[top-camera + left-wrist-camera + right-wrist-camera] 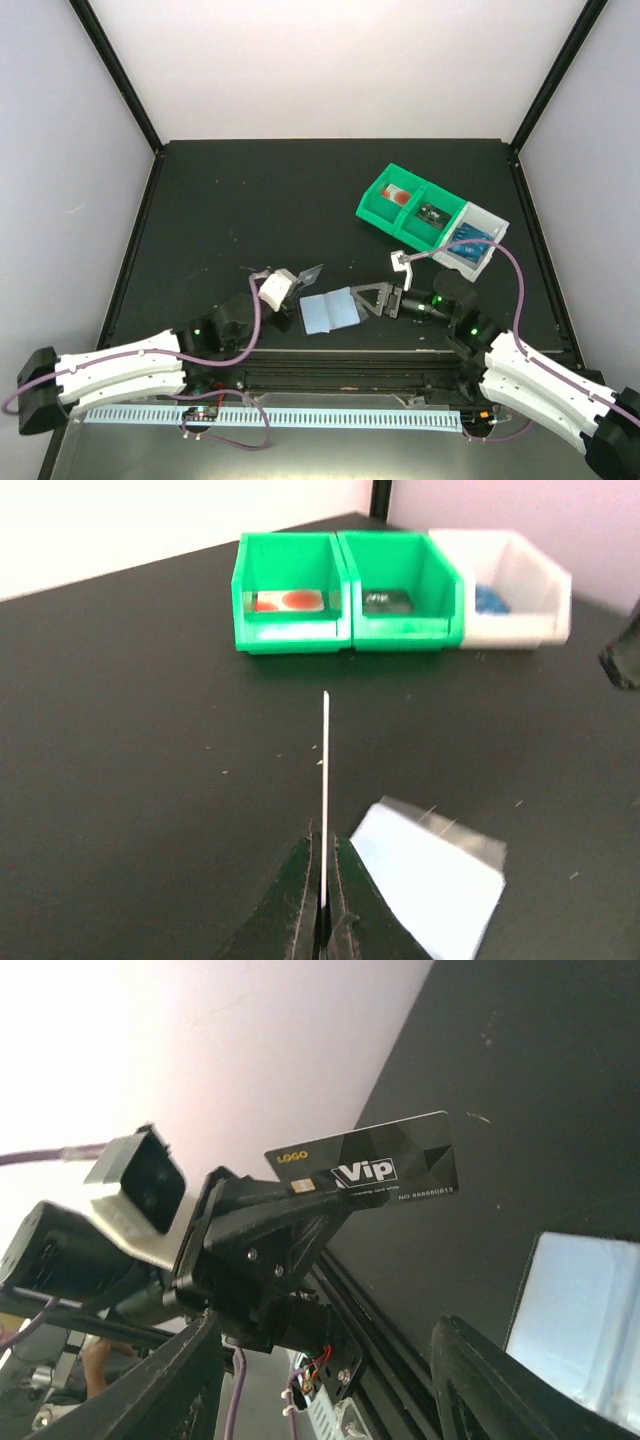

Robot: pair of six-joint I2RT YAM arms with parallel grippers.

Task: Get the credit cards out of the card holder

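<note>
The pale blue-grey card holder (330,311) lies flat on the black table, also in the left wrist view (432,880) and the right wrist view (585,1320). My left gripper (296,281) (325,842) is shut on a dark card (311,272) printed "Vip" (385,1168), held on edge above the table just left of the holder; it shows edge-on in the left wrist view (325,770). My right gripper (360,300) (328,1328) is open and empty at the holder's right edge. Bright-blue credit cards (468,243) (490,600) lie in the tray's white compartment.
A green-and-white compartment tray (375,205) (290,635) stands at the back right, with a red-and-white item (398,195) and a small dark green item (431,213) in its green bins. Black posts stand at the table's far corners.
</note>
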